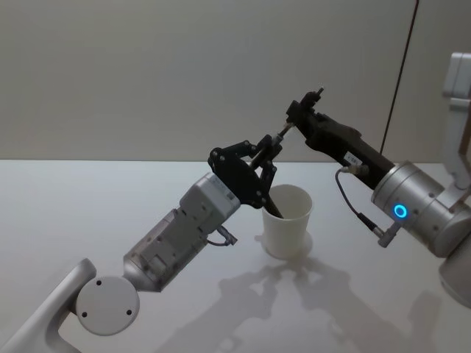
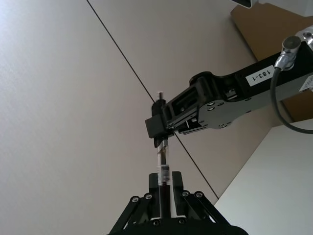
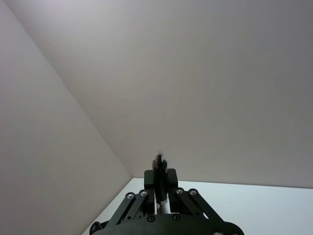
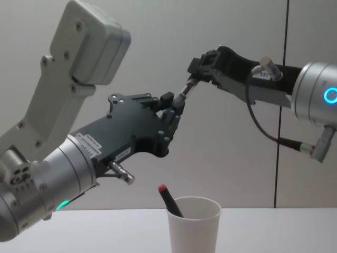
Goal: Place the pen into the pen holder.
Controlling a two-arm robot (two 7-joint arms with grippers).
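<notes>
A slim pen (image 1: 280, 139) with a clear barrel hangs tilted in the air above the pen holder (image 1: 288, 225), a white paper cup. My left gripper (image 1: 263, 163) is shut on the pen's lower part, and my right gripper (image 1: 294, 118) is shut on its upper end. The chest view shows the pen (image 4: 184, 94) spanning from the left gripper (image 4: 174, 112) to the right gripper (image 4: 196, 71), well above the cup (image 4: 194, 225). Seen from the left wrist, the pen (image 2: 163, 157) rises from between my fingers (image 2: 177, 185) into the right gripper (image 2: 159, 125).
Another pen (image 4: 169, 200), dark with a red end, leans inside the cup. The cup stands on a white table (image 1: 88, 213) before a plain wall. A white bracket of the robot (image 1: 458, 110) stands at the right edge.
</notes>
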